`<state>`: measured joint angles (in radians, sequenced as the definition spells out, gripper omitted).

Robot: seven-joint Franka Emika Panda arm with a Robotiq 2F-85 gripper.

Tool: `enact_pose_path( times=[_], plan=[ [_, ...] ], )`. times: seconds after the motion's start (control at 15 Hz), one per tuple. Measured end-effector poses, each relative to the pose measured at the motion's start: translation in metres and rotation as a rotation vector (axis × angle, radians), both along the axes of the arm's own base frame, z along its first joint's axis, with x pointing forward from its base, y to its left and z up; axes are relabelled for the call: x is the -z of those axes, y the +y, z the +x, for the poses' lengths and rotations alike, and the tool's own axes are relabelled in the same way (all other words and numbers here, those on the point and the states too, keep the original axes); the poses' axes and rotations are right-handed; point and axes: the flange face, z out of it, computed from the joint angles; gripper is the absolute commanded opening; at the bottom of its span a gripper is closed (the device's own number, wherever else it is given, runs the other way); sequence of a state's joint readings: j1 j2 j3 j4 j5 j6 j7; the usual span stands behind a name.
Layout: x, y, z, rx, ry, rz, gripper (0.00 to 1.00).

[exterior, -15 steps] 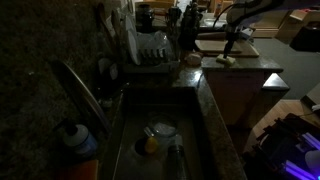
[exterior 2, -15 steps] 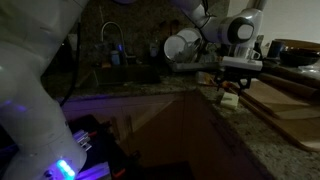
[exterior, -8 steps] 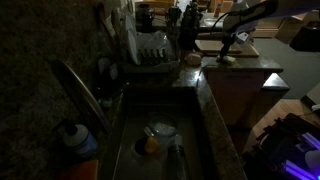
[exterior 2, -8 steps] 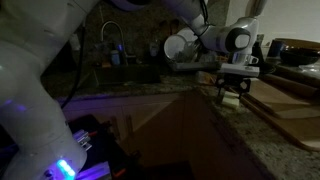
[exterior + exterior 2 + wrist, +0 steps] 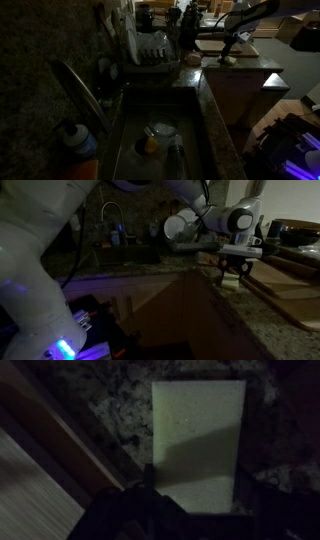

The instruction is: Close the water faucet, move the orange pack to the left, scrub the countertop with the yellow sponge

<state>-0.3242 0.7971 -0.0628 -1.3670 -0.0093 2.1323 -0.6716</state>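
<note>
The pincer (image 5: 198,488) straddles the sponge (image 5: 198,430), flat on the worktop (image 5: 110,400), placed for scrubbing; grip cannot be confirmed.

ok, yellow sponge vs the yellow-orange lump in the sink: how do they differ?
Colour: the yellow sponge is pale yellow; the lump is a deeper yellow-orange.
Shape: the sponge is a flat rectangle; the lump looks rounded.
Place: the sponge lies on the countertop under the gripper; the lump sits in the sink beside the white dish.
Both are small and yellowish.
</note>
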Motion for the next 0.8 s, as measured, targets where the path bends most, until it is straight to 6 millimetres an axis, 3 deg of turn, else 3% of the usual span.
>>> enact_pose_path(
  times=[0.53, 0.8],
  plan=[
    [-0.010, -0.007, -0.001, 0.010, -0.014, -0.006, 0.01],
    [-0.016, -0.010, -0.001, 0.014, -0.026, -0.013, 0.00]
  ],
)
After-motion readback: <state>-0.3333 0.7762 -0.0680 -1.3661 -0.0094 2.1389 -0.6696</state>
